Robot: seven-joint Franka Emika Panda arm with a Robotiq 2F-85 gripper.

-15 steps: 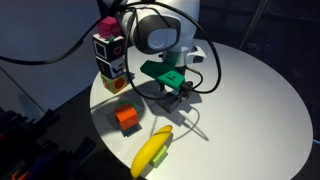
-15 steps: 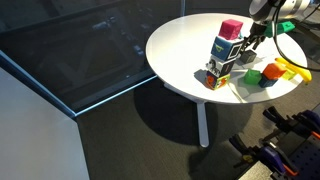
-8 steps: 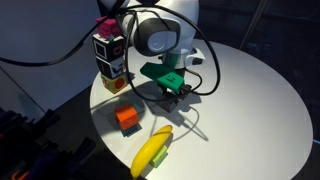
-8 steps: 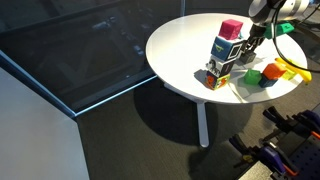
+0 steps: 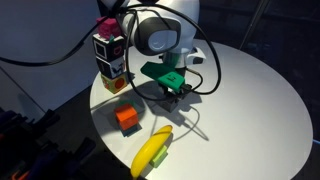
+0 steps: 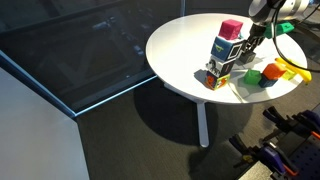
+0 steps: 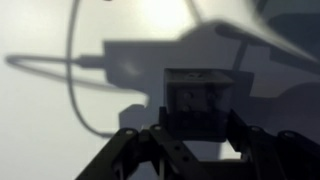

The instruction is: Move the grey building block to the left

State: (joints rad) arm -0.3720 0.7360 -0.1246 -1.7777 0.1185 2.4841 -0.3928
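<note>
Grey block [image 7: 200, 98] is sitting square between the jaws in the wrist view, and they are now pinching it. The fingers [image 7: 152, 138] are pressing against its two side faces with no gap showing, drawn in only as far as the cube's width is letting them.

That is the change: a second ago the gripper [image 7: 198, 132] was standing wide around the cube, and it has been closing until the block stopped it. Across that same second the arm and everything else are looking the same in both exterior views, so only the jaws have been moving. The block seems to be resting on the table [image 5: 250, 110] still — nothing is showing it lifted.

Further out, in an exterior view, the gripper [image 5: 180, 88] is reaching down near the middle of the table, and its green parts are sitting above the block there. The orange cube [image 5: 126, 119] is lying nearer the table's edge, close by but apart. The banana [image 5: 152, 153] is lying beyond it, right at the edge. The stack [image 5: 110, 55] of patterned cubes is standing by the edge beside the arm, and it is also showing in an exterior view [image 6: 225, 55].

For the task, the grasp is looking done and the carry to the left is what is remaining. With the stack and the orange cube so near, a small lift before travelling is looking safer than a slide — a dragged cube could be nudging either one.
</note>
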